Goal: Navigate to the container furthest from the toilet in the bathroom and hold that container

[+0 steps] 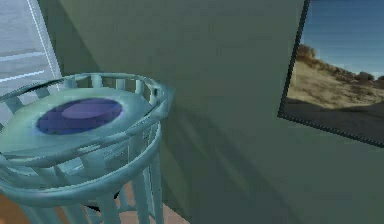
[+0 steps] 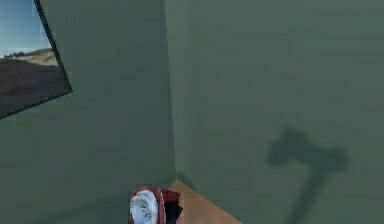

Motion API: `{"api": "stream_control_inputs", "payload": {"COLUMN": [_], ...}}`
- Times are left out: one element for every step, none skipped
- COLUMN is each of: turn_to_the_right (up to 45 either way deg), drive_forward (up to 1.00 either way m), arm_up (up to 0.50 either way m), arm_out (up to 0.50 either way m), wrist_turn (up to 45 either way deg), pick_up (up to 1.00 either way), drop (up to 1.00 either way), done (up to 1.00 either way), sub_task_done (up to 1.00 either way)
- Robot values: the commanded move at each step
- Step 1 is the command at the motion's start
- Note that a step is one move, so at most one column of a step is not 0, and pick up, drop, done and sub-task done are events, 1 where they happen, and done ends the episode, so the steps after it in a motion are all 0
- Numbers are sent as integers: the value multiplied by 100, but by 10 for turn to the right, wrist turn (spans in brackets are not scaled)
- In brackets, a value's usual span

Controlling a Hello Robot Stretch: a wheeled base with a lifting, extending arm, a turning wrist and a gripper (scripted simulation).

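The blue-green basket [image 1: 70, 185] with thin bars stands close at the forward view's lower left. A blue oval [image 1: 78, 115] lies on top. Behind is a green wall [image 1: 230, 100] with a landscape picture [image 1: 340, 70]. I cannot tell about the fingers.

We see a round teal basket [image 1: 140, 125] standing upright at the forward view's lower left, close before the green wall [image 1: 230, 90], its sides made of thin upright slats under a broad open rim, with a dark blue oval [image 1: 80, 115] lying on pale stuff inside.
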Motion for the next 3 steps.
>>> {"api": "stream_control_inputs", "payload": {"turn_to_the_right": [0, 0, 0], "drive_forward": [0, 0, 0], "arm_up": [0, 10, 0], "arm_out": [0, 0, 0], "wrist_turn": [0, 0, 0], "pick_up": [100, 0, 0], "drop": [0, 0, 0], "done": [0, 0, 100], "sub_task_done": [0, 0, 0]}}
